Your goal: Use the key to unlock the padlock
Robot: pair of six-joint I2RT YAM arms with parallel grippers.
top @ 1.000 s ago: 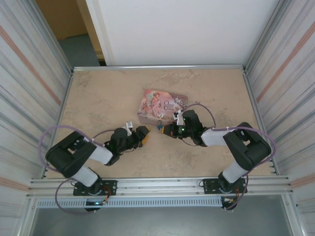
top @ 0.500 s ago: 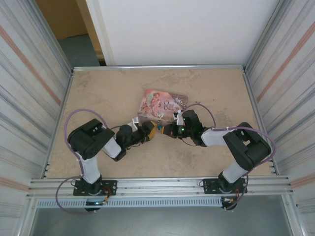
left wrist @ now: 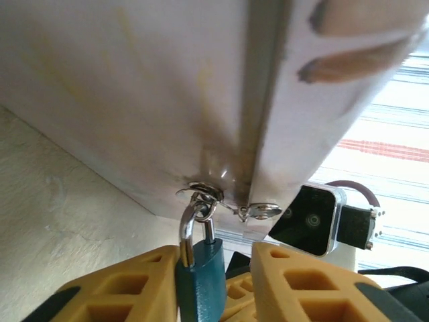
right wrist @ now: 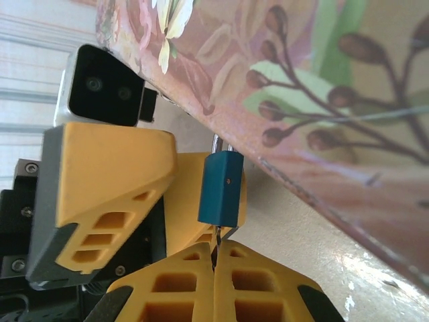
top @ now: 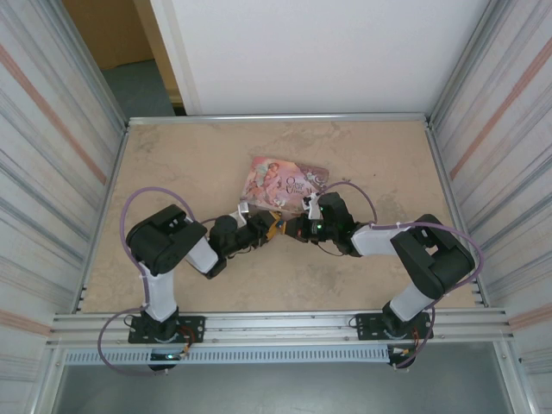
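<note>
Left claw (left wrist: 216, 258) straddles the padlock (left wrist: 200, 285), jaws apart; right claw (right wrist: 216, 258), at its base, is together, seemingly pinching the key (right wrist: 216, 236). Clamp the padlock before twisting.

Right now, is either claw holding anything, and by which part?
The right gripper pinches the key by its hidden end, blade at the padlock. The left gripper straddles the padlock's body, not clamped.

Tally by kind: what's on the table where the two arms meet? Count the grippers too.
padlock: 1
pink tin: 1
key: 1 (thin blade under the padlock)
grippers: 2, left gripper and right gripper
Total: 5
</note>
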